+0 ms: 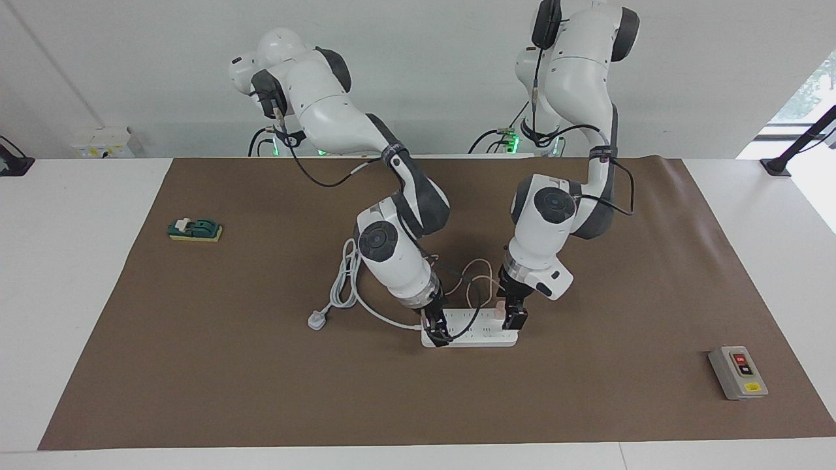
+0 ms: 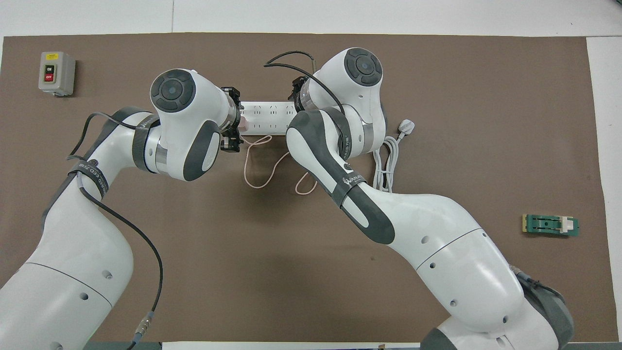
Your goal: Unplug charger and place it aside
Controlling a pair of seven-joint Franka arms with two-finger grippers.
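The pale pink charger point(image 1: 499, 307) point(image 2: 244, 127) sits plugged into the white power strip point(image 1: 480, 328) point(image 2: 267, 119) at the strip's end toward the left arm. Its thin pink cable point(image 1: 480, 274) point(image 2: 265, 167) loops over the mat on the side nearer the robots. My left gripper point(image 1: 514, 320) point(image 2: 232, 119) is down at the charger and hides most of it. Whether it clamps the charger does not show. My right gripper point(image 1: 439, 333) is down on the strip's other end, where the white cord leaves; the wrist covers it from above.
The strip's white cord point(image 1: 346, 281) point(image 2: 384, 165) lies coiled beside the right arm and ends in a white plug point(image 1: 318, 321) point(image 2: 406, 127). A grey button box point(image 1: 738, 372) point(image 2: 57, 73) and a green block on a yellow base point(image 1: 195, 229) point(image 2: 550, 225) sit near the mat's two ends.
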